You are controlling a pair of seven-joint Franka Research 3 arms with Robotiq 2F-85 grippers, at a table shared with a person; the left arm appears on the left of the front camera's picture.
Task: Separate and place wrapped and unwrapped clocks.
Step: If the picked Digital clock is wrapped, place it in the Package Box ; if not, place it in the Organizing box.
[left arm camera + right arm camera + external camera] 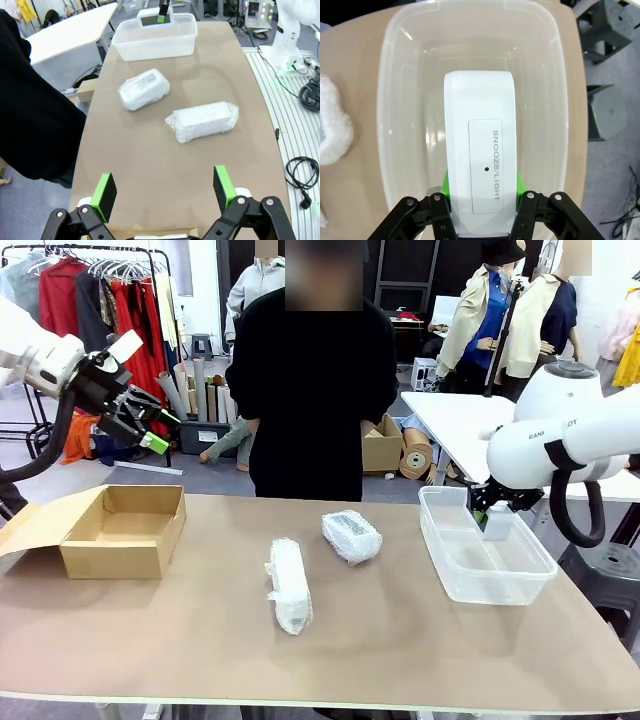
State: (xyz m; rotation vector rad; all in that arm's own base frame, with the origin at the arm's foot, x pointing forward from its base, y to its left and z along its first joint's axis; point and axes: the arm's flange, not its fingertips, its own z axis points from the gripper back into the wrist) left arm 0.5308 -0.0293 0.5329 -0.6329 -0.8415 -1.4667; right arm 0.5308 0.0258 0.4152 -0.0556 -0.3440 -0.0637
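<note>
White plastic, bare: unwrapped clock [480,150], a smooth rounded rectangular block; clamped at its near end between the green pads of the right gripper [482,194], whose jaws are closed tight on its two sides; long axis running along the fingers, away from the wrist; the face toward the wrist camera bears a panel printed SNOOZE/LIGHT; seen from the front it hangs upright, long axis roughly vertical, lower end down in the clear plastic container [440,540] at the table's right; whether it touches the container floor cannot be told.

Crinkly whitish-clear film, item one: long wrapped clock [289,585]; lying flat near the middle of the brown table [400,650]; long axis running from the robot's side toward the person, barely slanted.

Crinkly film, item two: squat wrapped clock [351,536]; flat on the table, just beyond and to the right of the long one, apart from it, between it and the container; its longer side set on a diagonal, far-left to near-right.

Cardboard: open box [125,530] at the table's left, flap folded outward.

Left gripper [160,430]: raised above the table's left end, above the box, jaws spread wide, nothing between them; its wrist camera looks along the tabletop over both bundles toward the container.

Person in a black top [310,390] standing at the far edge.
</note>
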